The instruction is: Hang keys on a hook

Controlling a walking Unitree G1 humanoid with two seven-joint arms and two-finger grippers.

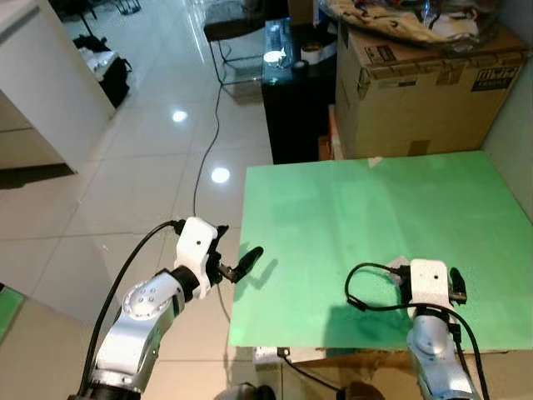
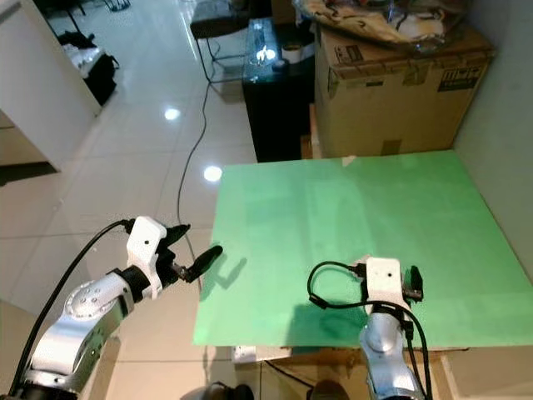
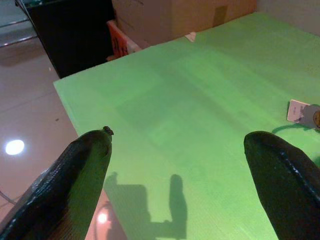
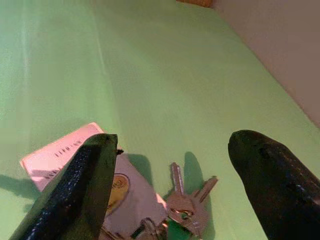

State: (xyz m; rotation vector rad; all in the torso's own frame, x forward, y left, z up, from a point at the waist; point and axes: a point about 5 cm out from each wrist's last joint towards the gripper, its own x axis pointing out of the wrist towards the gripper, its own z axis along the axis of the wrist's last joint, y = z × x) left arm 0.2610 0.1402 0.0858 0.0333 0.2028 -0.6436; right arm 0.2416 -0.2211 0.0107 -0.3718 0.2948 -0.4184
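Glossy pale tiled floor all around, with ceiling lights mirrored in it and a thin black cable trailing across. Flat green tabletop ahead, square and matte. Beyond its far edge, a large brown cardboard box with a crumpled patterned cloth heaped on top; beside the box, a low black cabinet with a glass top.

Left gripper held at the near left corner of the tabletop, black fingers spread wide, nothing between them. Right gripper low over the near part of the tabletop, toward its right side, fingers likewise parted and clamped on nothing.

Directly beneath and between the right fingers, flat on the green surface: a bunch of small silver keys on a ring, joined to a white rectangular tag with a round yellow emblem. The tag's lit end, pale pink and printed, partly behind the nearer finger.
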